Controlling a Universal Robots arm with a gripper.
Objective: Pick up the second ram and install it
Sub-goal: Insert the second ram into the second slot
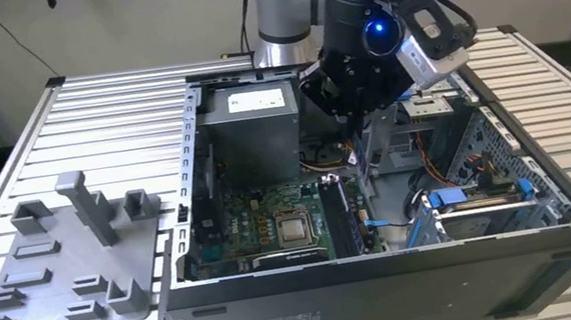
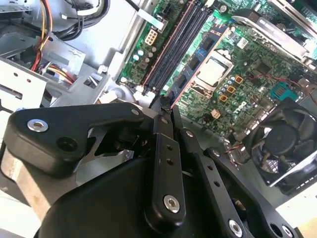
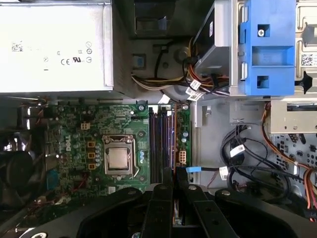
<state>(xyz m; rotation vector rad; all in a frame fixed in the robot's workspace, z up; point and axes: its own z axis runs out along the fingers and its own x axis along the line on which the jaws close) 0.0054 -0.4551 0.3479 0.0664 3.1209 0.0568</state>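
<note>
Slatted metal tabletop (image 1: 86, 113) carries the open computer case (image 1: 394, 279). Your gripper (image 3: 173, 188) hangs inside it, fingers drawn close on a thin strip seen edge-on, which looks to be the second ram (image 3: 174, 148), right over the memory slots (image 3: 158, 144). I'd keep the stick parallel to its slot, level end to end, and press evenly. In the exterior view the grey fixture plate (image 1: 63, 261) sits at eight o'clock from the gripper.

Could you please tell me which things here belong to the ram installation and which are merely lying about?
Belonging to the job: gripper, above the open case; memory slots on the motherboard.
Just lying about: grey fixture plate beside the case; power supply; blue drive caddy; fan.
</note>
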